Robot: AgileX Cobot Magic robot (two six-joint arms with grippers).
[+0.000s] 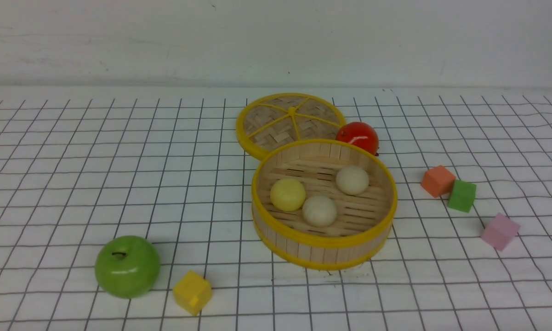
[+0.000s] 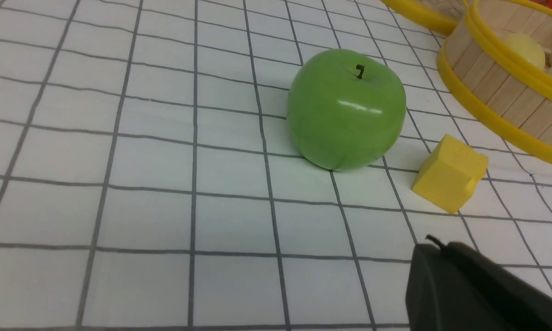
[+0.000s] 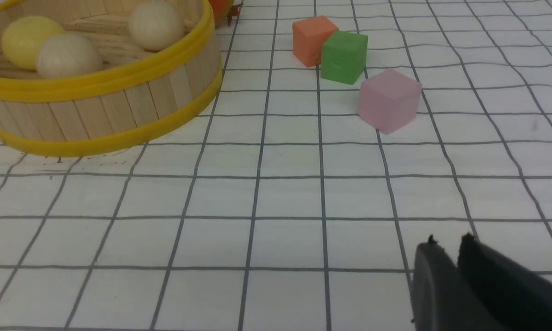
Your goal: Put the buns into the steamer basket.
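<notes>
Three buns (image 1: 319, 210) sit inside the steamer basket (image 1: 324, 254), bare slats between them and its right rim; the left gripper (image 2: 434, 243) is closed, the right (image 3: 449, 243) slightly parted.

— What colour are the buns?
— One bun (image 1: 287, 195) is pale yellow; the other two buns (image 1: 320, 211) are cream-beige.
— And the basket?
— The basket (image 1: 324, 240) has bright yellow rims, and its wall is pale tan with upright slat stripes.
— The lid?
— The lid (image 1: 276, 126) is tan in a woven pattern, with yellow spokes and a yellow edge.
— And the table?
— The table (image 1: 119, 202) is white, with a grid of dark lines.
— The apple?
— The apple (image 1: 128, 266) is shiny green.
</notes>
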